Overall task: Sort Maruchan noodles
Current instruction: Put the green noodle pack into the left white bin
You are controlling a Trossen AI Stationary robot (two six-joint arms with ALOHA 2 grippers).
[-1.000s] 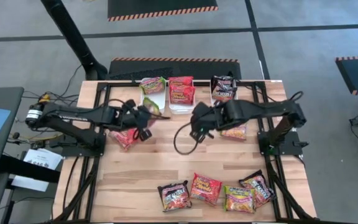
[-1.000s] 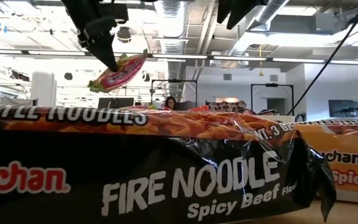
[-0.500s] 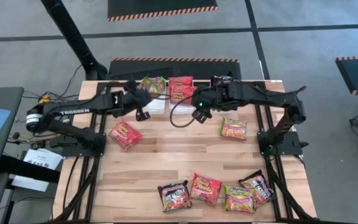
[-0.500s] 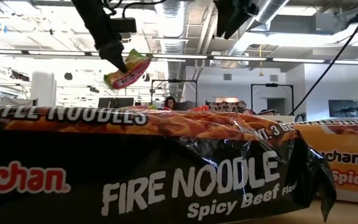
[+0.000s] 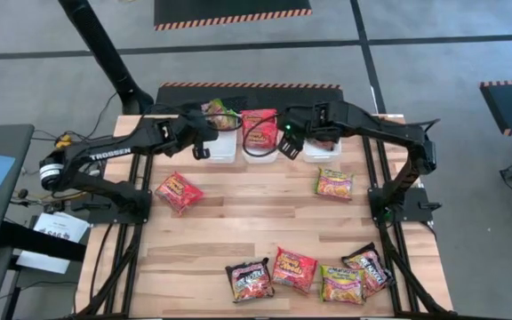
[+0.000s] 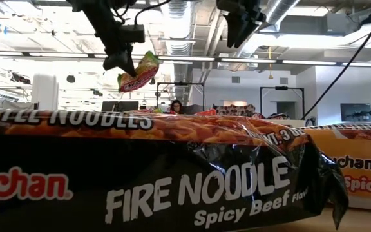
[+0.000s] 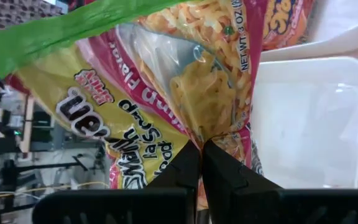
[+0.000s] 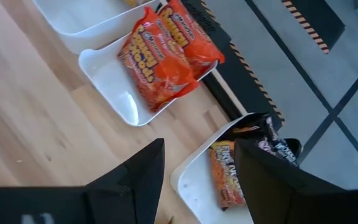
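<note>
Three white rectangular plastic bins (image 5: 258, 149) lined along the wooden worktop (image 5: 238, 231) at twelve o'clock. Left hand (image 7: 201, 163) pinching a green-yellow glossy plastic noodle packet (image 7: 166, 81), held aloft over the leftmost bin (image 7: 309, 124). Right hand (image 8: 197, 171) partly open, poised above the rightmost bin (image 8: 194, 180) with a black-purple packet (image 8: 272, 146) inside; red-orange packets (image 8: 163, 53) lying in the middle bin (image 8: 114, 84). Four packets (image 5: 309, 272) in a row at six o'clock, one red packet (image 5: 179, 191) at nine, one yellow-green packet (image 5: 334, 184) at three.
</note>
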